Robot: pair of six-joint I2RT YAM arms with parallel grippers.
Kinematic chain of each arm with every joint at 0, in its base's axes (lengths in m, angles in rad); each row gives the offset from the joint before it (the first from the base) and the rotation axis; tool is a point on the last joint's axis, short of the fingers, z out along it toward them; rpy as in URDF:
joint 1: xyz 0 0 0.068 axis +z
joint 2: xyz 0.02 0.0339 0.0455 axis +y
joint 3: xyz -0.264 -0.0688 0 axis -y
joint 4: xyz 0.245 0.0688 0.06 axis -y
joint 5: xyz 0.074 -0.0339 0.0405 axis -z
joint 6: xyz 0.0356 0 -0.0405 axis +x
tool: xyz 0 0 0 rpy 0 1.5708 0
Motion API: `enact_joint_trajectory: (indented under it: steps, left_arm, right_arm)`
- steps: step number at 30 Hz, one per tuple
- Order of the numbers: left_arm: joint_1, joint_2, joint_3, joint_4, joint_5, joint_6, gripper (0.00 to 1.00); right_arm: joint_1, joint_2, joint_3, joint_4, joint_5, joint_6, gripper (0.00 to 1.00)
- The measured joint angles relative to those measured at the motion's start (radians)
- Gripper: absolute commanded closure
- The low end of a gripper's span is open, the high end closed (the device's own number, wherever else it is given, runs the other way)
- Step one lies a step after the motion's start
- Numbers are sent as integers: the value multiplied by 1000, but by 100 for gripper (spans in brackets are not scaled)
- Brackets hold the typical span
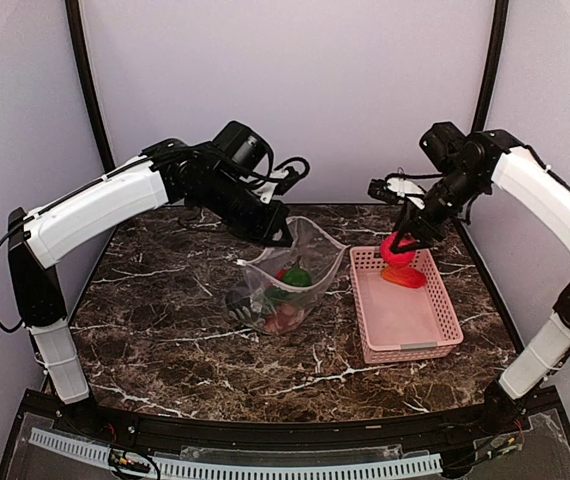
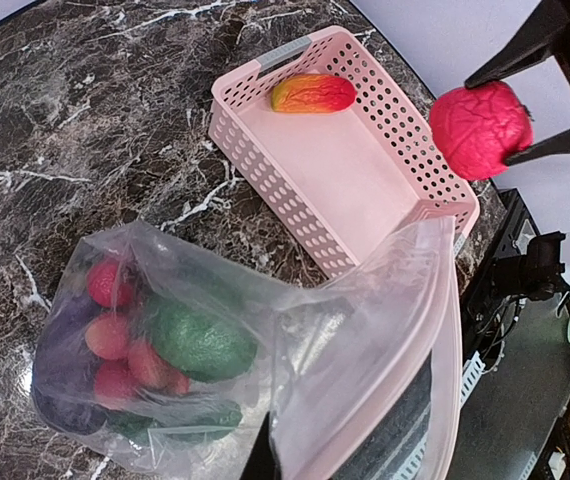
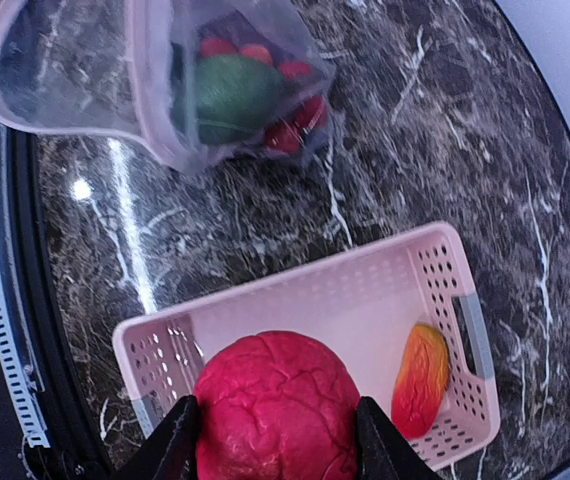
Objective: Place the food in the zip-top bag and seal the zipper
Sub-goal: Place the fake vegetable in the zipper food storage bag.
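Right pincer grips round red piece above far end of pink basket. Left pincer pinches mouth edge of zip-top bag, mid-worktop. Green, red, purple food inside bag. Remaining: red piece, orange-red oval in basket, zipper unsealed.
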Motion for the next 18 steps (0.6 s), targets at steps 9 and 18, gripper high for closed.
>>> enact_joint_trajectory:
  steps: [9,18]
  left_arm:
    - [0,-1,-3,0,-2,-13,99]
    - [0,-6,-3,-1,-8,-20,99]
  right_arm:
    - [39,66,271,-57,-358,-41,67]
    - [111,64,290,61,-591,28,66]
